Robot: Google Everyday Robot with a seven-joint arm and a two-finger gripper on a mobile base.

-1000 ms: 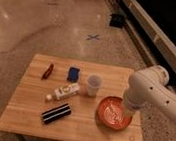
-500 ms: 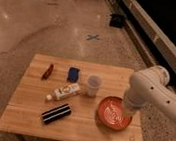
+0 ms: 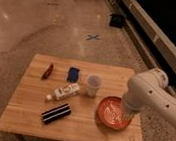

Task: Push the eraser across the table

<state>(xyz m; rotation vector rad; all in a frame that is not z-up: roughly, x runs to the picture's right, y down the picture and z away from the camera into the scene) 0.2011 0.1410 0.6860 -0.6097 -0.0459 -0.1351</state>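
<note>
The eraser (image 3: 56, 113), a black oblong block with white lengthwise stripes, lies at a slant near the front of the wooden plank table (image 3: 24, 121), left of centre. My white arm (image 3: 145, 95) reaches in from the right. My gripper (image 3: 121, 112) hangs at the arm's end over a red bowl, well to the right of the eraser and apart from it.
A white labelled tube (image 3: 63, 92) lies just behind the eraser. A small blue block (image 3: 73, 73) and a red object (image 3: 47, 70) sit at the back left. A white cup (image 3: 93, 85) stands mid-table. The red bowl (image 3: 104, 119) sits front right.
</note>
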